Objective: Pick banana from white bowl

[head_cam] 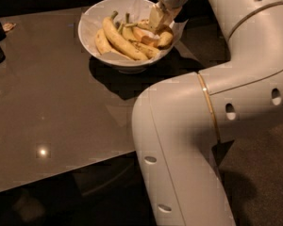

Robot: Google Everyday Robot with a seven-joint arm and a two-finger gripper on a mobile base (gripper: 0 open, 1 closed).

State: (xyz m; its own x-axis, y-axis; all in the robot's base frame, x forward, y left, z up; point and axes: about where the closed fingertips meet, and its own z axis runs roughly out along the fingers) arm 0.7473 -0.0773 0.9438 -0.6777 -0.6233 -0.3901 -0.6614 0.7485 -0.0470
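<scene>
The banana (164,38) is lying right beneath our gripper (158,21), which is reaching down into the right side of the white bowl (87,29). We cannot tell whether it is clasping the fruit or only touching it (its tip is blending into the pile). Longer bananas (119,39) are lying across the bowl's middle, just beside. The bowl is resting on the dark table (52,102), and our arm (193,121) is bending at the right.

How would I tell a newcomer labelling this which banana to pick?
On the dark table, find the white bowl of bananas. The gripper hangs over its right side, at the banana: short, curved, browner, unlike the longer smooth yellow ones with green stems beside it.
</scene>
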